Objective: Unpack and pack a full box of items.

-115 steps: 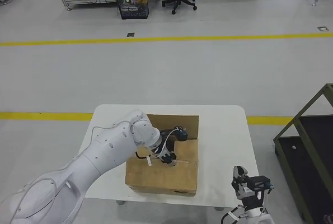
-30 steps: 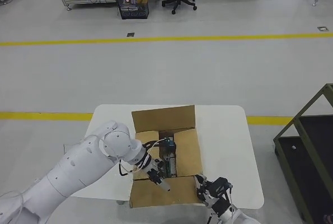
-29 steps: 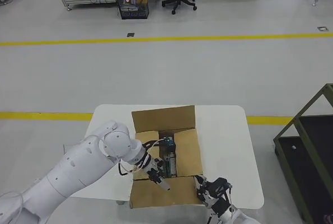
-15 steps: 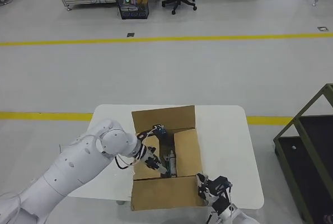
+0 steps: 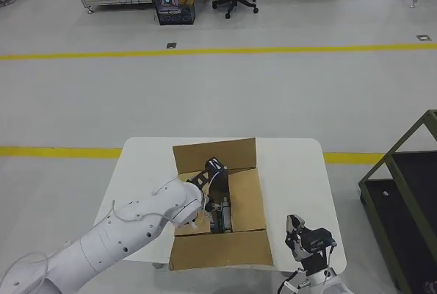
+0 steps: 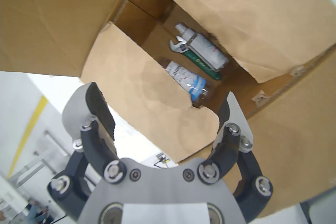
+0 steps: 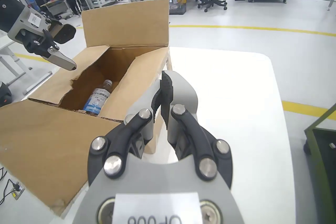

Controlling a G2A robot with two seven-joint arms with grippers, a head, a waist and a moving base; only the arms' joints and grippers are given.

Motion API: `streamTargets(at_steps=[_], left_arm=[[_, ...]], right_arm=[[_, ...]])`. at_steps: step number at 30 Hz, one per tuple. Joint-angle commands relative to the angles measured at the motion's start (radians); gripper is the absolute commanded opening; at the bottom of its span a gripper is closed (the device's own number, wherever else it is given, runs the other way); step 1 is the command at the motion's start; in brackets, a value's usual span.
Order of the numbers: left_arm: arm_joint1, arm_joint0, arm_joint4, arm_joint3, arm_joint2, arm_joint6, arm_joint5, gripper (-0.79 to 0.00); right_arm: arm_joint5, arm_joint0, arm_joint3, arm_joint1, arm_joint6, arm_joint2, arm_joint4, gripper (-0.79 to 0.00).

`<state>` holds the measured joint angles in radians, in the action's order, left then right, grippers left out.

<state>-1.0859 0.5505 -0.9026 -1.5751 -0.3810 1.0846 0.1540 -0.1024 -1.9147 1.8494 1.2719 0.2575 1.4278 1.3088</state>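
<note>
An open cardboard box stands in the middle of the white table, its front and back flaps folded outward and its side flaps lying inward. Inside lie a bottle with a blue and white label, a white tube and a green-handled wrench. My left gripper hangs open over the box's left side, the torn edge of a flap lying between its fingers. From the right wrist it appears as the left gripper above that flap, with the bottle below. My right gripper is shut on nothing, beside the box's front right corner.
A dark green cart stands on the floor to the right of the table. Bare tabletop stretches to the right of the box. Desks, chairs and other robot arms fill the room behind.
The box has gone from closed to open. My left gripper moved from the box's front back over its left flap. My right gripper drew away from the front flap toward the right.
</note>
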Motion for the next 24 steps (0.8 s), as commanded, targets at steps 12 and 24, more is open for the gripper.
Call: streamTargets(at_steps=[12, 24], left_arm=[[-0.041, 0.009, -0.052, 0.043, 0.012, -0.011, 0.035, 0.0], [-0.052, 0.05, -0.111, 0.053, 0.027, -0.024, 0.036, 0.0]], right_arm=[[0.015, -0.015, -0.021, 0.0, 0.026, 0.021, -0.029, -0.785], [0.008, -0.005, -0.04, -0.001, 0.019, 0.029, -0.043, -0.785]])
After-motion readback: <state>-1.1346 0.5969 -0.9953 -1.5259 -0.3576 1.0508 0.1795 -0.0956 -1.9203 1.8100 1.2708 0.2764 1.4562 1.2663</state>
